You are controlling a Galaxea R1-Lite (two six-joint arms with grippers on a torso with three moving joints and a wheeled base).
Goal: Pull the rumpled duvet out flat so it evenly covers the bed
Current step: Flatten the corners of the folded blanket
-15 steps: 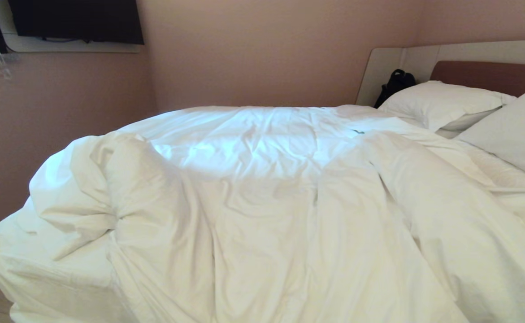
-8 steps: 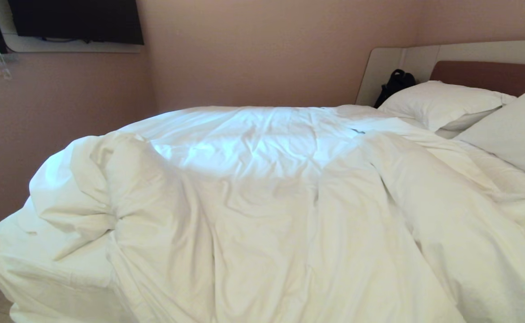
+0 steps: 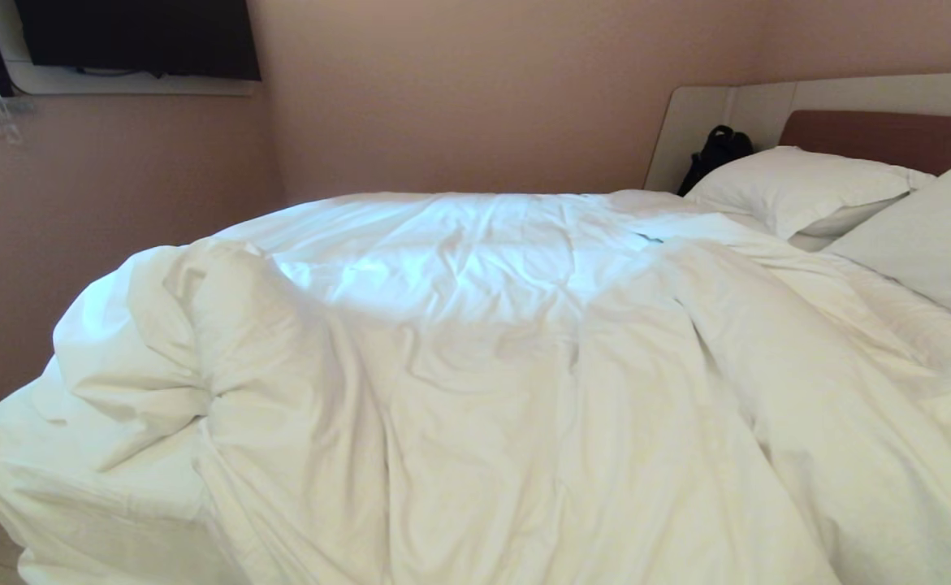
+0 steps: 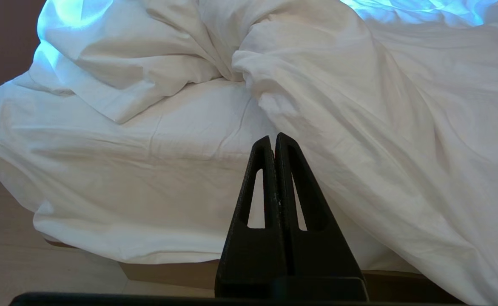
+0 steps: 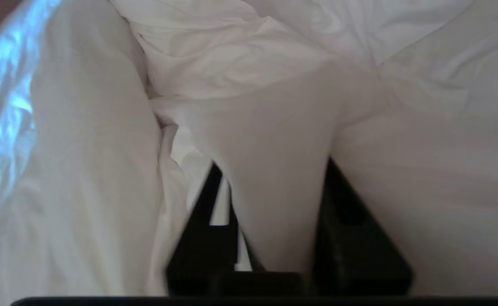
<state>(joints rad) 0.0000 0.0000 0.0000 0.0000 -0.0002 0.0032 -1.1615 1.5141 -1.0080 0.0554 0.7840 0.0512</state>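
The white duvet (image 3: 475, 366) lies rumpled across the bed (image 3: 873, 134), bunched into a thick roll at the near left corner and creased toward the pillows. Neither gripper shows in the head view. My right gripper (image 5: 273, 163) is low against the duvet (image 5: 83, 148), its black fingers (image 5: 206, 221) standing apart with a fold of the cover lying between them. My left gripper (image 4: 273, 138) is shut and empty, hanging before the bed's near side where the mattress sheet (image 4: 117, 178) is bare beside the drooping duvet (image 4: 380, 127).
Two white pillows (image 3: 800, 187) (image 3: 930, 236) lie at the head on the right, with a black bag (image 3: 717, 150) behind them. A dark screen (image 3: 138, 36) hangs on the far left wall. Tan bed base (image 4: 168, 274) and pale floor (image 4: 10, 263) show below the sheet.
The duvet's right part has slid and settled further right and lower over the sheet near the pillows. The rest of the bed looks the same.
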